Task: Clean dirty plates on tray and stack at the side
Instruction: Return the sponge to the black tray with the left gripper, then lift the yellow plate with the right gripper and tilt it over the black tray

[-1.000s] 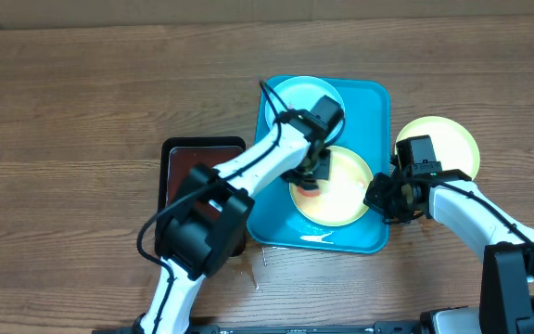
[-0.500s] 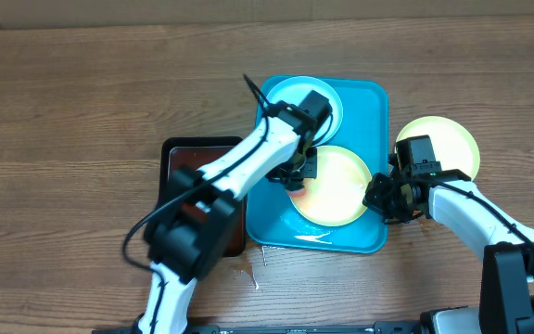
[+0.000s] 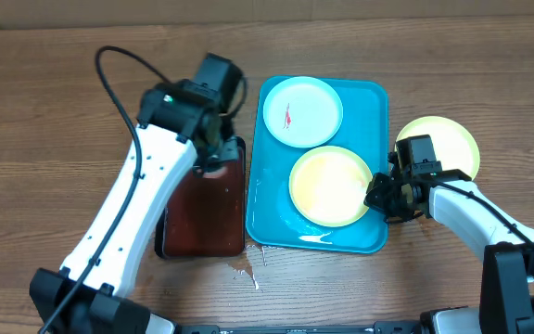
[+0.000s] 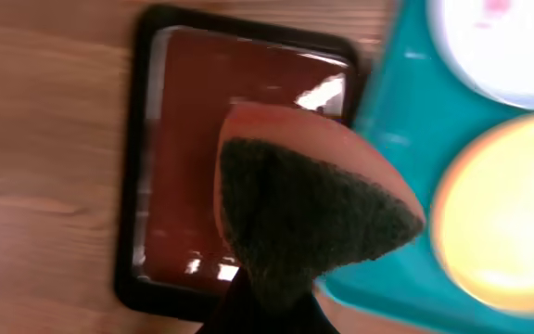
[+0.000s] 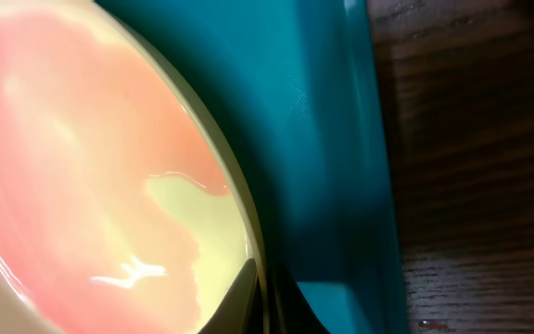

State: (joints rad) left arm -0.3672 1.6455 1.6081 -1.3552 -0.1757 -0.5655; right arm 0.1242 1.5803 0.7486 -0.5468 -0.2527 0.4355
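Two of the dirty plates lie on the tray [image 3: 269,218]. The pale plate [image 3: 302,111] sits at the far end and carries a thin red smear [image 3: 287,116]. The yellow-rimmed plate [image 3: 327,186] sits at the near end and looks clean from overhead. In the right wrist view its surface shows a pinkish sheen, and I cannot tell whether that is film or reflection. A third plate [image 3: 451,139] rests on the table [image 3: 63,111], off the tray, just beyond the right claw [image 3: 385,197] and to its outer side.

The right claw is at the near plate's right edge, and its fingers appear pinched on the rim, which runs straight into them in the wrist view. The left claw [image 3: 213,156] is clamped on a sponge [image 4: 309,218], green scouring face toward the camera. It hangs over the brown tray [image 3: 197,223], with the blue tray just to its right and both plates beyond that rim.

As I judge it, wiping of the near plate is finished and the step in hand is moving it out. The next move calls for the right claw to lift that plate and carry it left over the brown tray. The sponge then has to travel right to the smeared pale plate, which lies ahead and right of the left claw.
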